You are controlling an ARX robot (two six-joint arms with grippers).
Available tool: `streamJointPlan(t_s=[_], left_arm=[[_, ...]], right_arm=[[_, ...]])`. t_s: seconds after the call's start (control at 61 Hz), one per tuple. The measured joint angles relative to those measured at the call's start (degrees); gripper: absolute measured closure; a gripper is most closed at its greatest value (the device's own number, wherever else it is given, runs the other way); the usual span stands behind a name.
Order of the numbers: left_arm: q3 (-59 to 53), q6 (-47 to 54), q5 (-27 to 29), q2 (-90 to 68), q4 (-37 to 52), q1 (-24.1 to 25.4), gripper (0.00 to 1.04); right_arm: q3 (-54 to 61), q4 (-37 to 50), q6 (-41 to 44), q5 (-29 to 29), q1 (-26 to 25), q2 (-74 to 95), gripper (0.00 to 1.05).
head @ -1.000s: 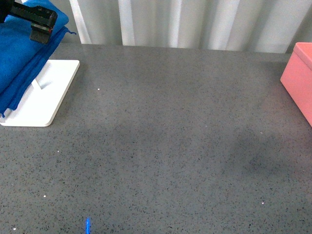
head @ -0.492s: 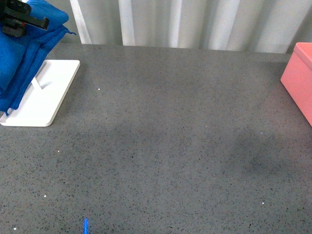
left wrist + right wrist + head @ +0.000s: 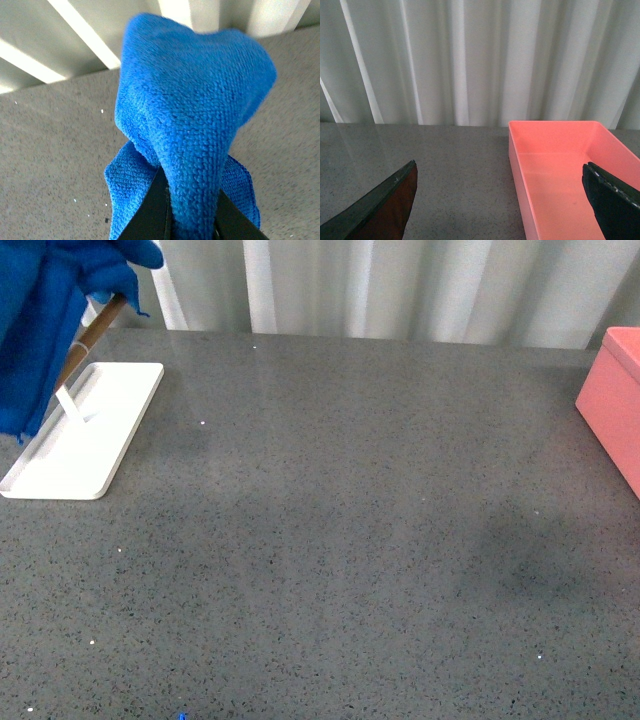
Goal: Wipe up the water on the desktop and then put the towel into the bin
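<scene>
1. Towel point(image 3: 40, 320): I see the royal-blue cloth hanging in thick folds over the far left end of the white tray point(image 3: 90, 440). Its lower edge overlaps the tray's left rim in the front view, and I cannot tell whether the two touch.
2. Left pincer point(image 3: 192, 220): in my left wrist view its two dark fingers point(image 3: 155, 210) are pressed against either side of a bunched fold of the towel point(image 3: 195, 115), clamped on it.
3. Wooden rod point(image 3: 95, 335): it slants up from the tray, and its upper end is hidden in the cloth.
4. Surface point(image 3: 350, 540): dark grey and speckled, it carries the tray. A dimmer patch lies well to the right of the tray, and I cannot tell whether it is wet.
5. Bin point(image 3: 615, 405): the salmon-pink box stands on the surface well apart from the tray, at the opposite, right side.
6. Right pincer point(image 3: 499, 167): its fingers stand wide apart with nothing between them, and the bin point(image 3: 560, 170) shows open-topped beyond.
7. Curtain point(image 3: 400, 290): pale pleats hang behind the tray and the surface.
</scene>
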State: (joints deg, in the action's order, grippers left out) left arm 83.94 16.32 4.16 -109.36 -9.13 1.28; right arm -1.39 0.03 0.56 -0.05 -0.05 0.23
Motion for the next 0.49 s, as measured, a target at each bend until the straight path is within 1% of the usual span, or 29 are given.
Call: streamJointPlan(t_s=[0.115, 0.262, 0.361, 0.41, 0.459, 0.492], left_arm=[[-0.02, -0.79, -2.19, 6.58, 0.00, -1.99, 0.99], [-2.69, -3.08, -5.73, 14.75, 1.11, -7.54, 0.99], [-6.08, -5.86, -8.41, 19.37, 3.06, -13.42, 0.99], [-8.46, -6.67, -8.35, 21.07, 5.01, -17.46, 0.99], [-10.10, -7.41, -8.44, 21.66, 6.47, -20.17, 0.99], [-11.61, -8.28, -8.35, 21.77, 7.85, -22.82, 0.99]], right_arm=[[0.00, 0.00, 0.00, -0.02, 0.00, 0.00, 0.07], [0.00, 0.00, 0.00, -0.02, 0.00, 0.00, 0.07], [0.00, 0.00, 0.00, -0.02, 0.00, 0.00, 0.07], [0.00, 0.00, -0.02, 0.00, 0.00, 0.00, 0.07], [0.00, 0.00, 0.00, -0.02, 0.00, 0.00, 0.07], [0.00, 0.00, 0.00, -0.02, 0.00, 0.00, 0.07]])
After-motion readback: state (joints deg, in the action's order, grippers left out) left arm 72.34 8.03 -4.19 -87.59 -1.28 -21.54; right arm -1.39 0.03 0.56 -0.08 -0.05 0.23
